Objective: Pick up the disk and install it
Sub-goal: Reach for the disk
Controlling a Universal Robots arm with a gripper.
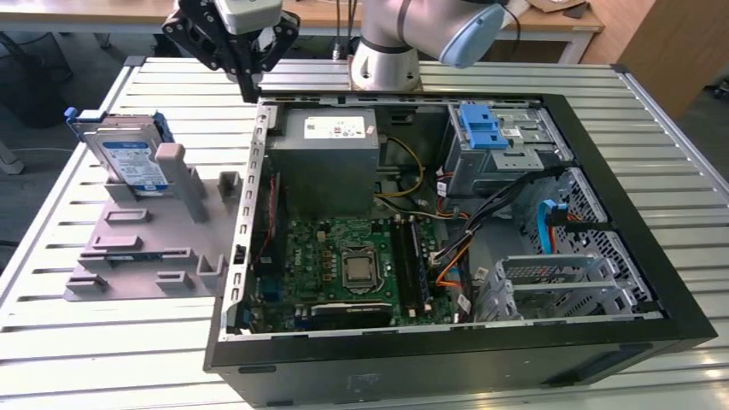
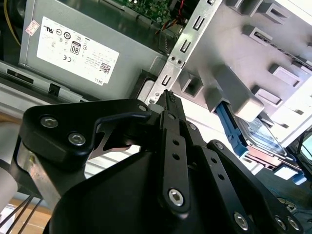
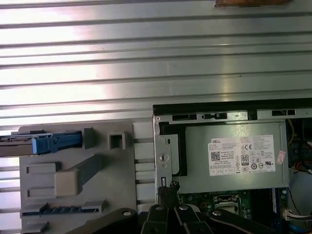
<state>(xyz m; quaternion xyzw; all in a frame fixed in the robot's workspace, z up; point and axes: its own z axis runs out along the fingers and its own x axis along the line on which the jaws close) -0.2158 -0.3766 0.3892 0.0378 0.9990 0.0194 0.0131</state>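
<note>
The disk [image 1: 125,158], a silver drive with a blue-and-white label in a blue carrier, stands on edge in the grey holder [image 1: 148,248] on the exterior view's left. It appears edge-on in the first wrist view [image 3: 48,141] and partly behind the holder in the second wrist view [image 2: 263,141]. My gripper [image 1: 248,90] hangs above the table by the open computer case's [image 1: 456,213] back corner, apart from the disk. Its fingers are shut together with nothing between them, as both wrist views show [image 2: 168,97] [image 3: 168,187].
In the case, the grey power-supply box [image 1: 324,162] sits nearest my gripper. A grey drive cage with a blue bracket [image 1: 490,128] is at the exterior view's right. The motherboard [image 1: 353,265] and loose cables [image 1: 456,256] fill the case floor. The slatted metal table [image 1: 114,359] surrounds it.
</note>
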